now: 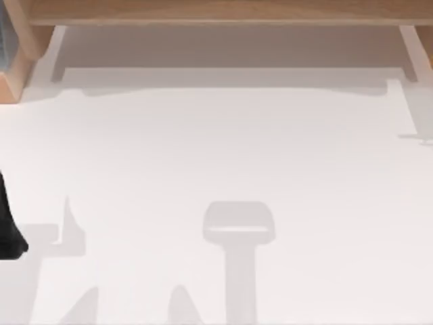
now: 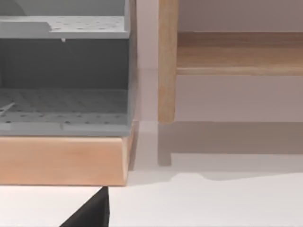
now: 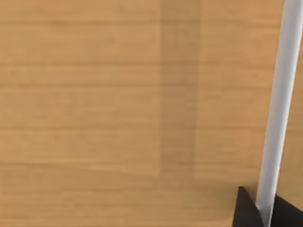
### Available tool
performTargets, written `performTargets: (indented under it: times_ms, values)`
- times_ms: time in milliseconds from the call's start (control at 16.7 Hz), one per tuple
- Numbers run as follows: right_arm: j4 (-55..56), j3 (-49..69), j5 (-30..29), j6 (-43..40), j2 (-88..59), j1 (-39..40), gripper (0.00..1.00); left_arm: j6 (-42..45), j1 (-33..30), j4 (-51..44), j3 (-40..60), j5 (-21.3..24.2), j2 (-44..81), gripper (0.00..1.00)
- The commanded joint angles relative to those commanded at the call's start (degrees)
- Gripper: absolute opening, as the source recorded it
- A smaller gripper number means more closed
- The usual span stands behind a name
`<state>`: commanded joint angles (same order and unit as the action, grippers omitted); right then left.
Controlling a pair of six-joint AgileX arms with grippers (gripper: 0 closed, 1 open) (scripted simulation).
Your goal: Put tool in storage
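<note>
In the right wrist view, the right gripper (image 3: 265, 210) has its 2 dark fingers (image 3: 245, 208) closed on the base of the tool (image 3: 278, 109), a thin pale stick that rises from between them in front of a wooden panel (image 3: 118, 113). In the top view, the left arm (image 1: 8, 230) is a dark shape at the left edge of the white tabletop (image 1: 223, 149); whether its fingers are wide or narrow cannot be told. Farther off, the left wrist view shows a wooden storage unit (image 2: 61, 161) with grey perforated shelves (image 2: 66, 109) and, beside it, a wooden post (image 2: 167, 61).
</note>
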<state>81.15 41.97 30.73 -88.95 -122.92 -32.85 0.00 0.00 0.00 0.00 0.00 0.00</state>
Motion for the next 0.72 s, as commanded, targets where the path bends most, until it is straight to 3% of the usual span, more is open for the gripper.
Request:
performTargets:
  times_ms: [240, 720]
  values:
    - [-0.6, 0.6, -0.3, 0.1, -0.3, 0.0, 0.00, 0.0, 0.0, 0.0, 0.0, 0.0, 0.0, 1.00]
    - [-8.0, 13.6, -4.7, 0.0, -5.7, 4.3, 0.00, 0.0, 0.0, 0.0, 0.0, 0.0, 0.0, 1.00]
